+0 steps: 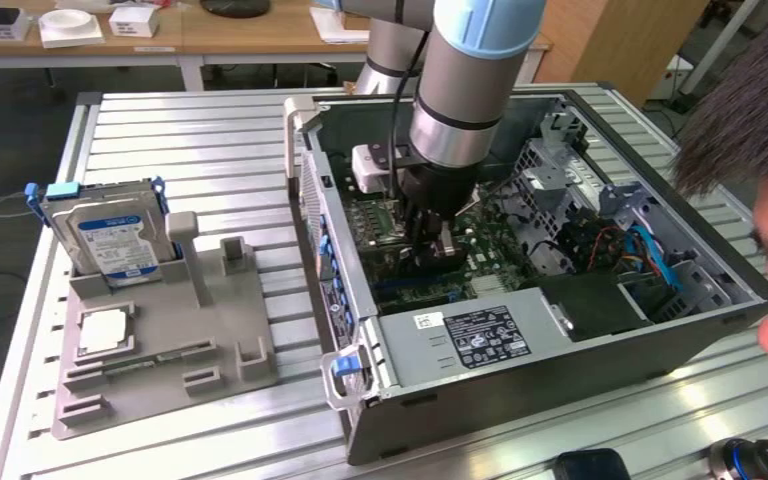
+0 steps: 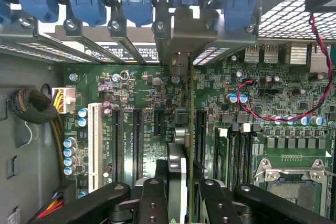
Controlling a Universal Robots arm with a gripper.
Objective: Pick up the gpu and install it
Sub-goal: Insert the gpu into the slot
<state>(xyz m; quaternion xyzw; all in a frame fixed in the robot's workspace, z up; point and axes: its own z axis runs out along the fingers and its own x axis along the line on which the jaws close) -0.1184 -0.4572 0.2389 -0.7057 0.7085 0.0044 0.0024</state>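
Inside the open computer case [image 1: 598, 330] on the counter [image 1: 197, 130], the tool [image 2: 177, 192] is clamped on the gpu [image 2: 179, 145], held edge-on between its black fingers [image 2: 152, 198]. The card's long axis runs straight ahead of the tool, toward the rear slot brackets [image 2: 181, 35] with the blue latches [image 2: 136, 1], and it hangs directly over the motherboard [image 2: 157, 103], among the black expansion slots [image 2: 137, 135]. Whether its edge has entered a slot cannot be told.

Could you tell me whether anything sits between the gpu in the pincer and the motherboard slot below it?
Nothing visible does: the pincer holds the gpu edge-on over the motherboard, its metal end already at the rear bracket opening.
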